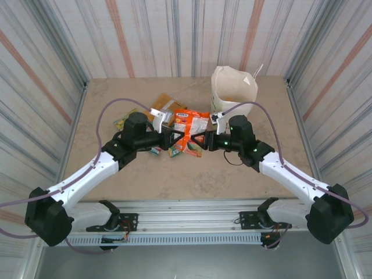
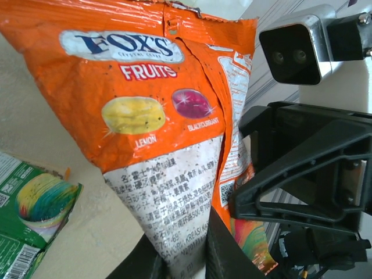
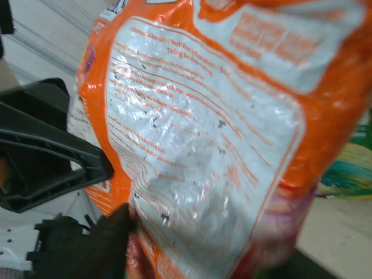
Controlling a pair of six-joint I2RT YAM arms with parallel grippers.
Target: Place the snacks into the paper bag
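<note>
Left pincer (image 2: 183, 256) clamped on middle of orange packet (image 2: 157, 104). Right pincer (image 1: 201, 139) close against same packet; apart. Bag (image 1: 233, 88) behind, on worktop (image 1: 174, 180).

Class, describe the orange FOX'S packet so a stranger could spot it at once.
Find the white paper bag far right on the table. Left of it, the left claw pinches the orange packet by its middle. Unlike the green packet beside it, it reads FOX'S FRUITS.
</note>
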